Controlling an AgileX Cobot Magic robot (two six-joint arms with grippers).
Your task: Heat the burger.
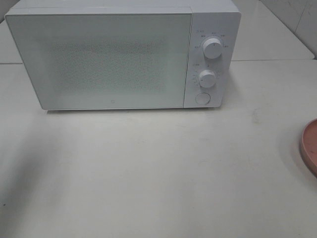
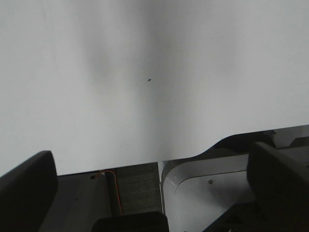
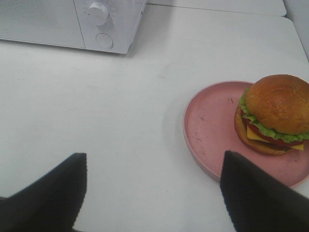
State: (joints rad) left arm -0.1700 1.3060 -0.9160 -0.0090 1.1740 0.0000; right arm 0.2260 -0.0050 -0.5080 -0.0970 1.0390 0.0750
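Only the right wrist view shows the burger on the pink plate; both tools stand wide, empty.

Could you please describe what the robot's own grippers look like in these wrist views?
Both grippers, left and right, have broad, matte black fingers with tapered tips. Behind the left one sit a pale grey rounded housing and a thin orange cable.

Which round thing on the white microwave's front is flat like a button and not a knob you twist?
The lowest one, the flat round white button. Above it, the two white round knobs stick out and have pointer marks.
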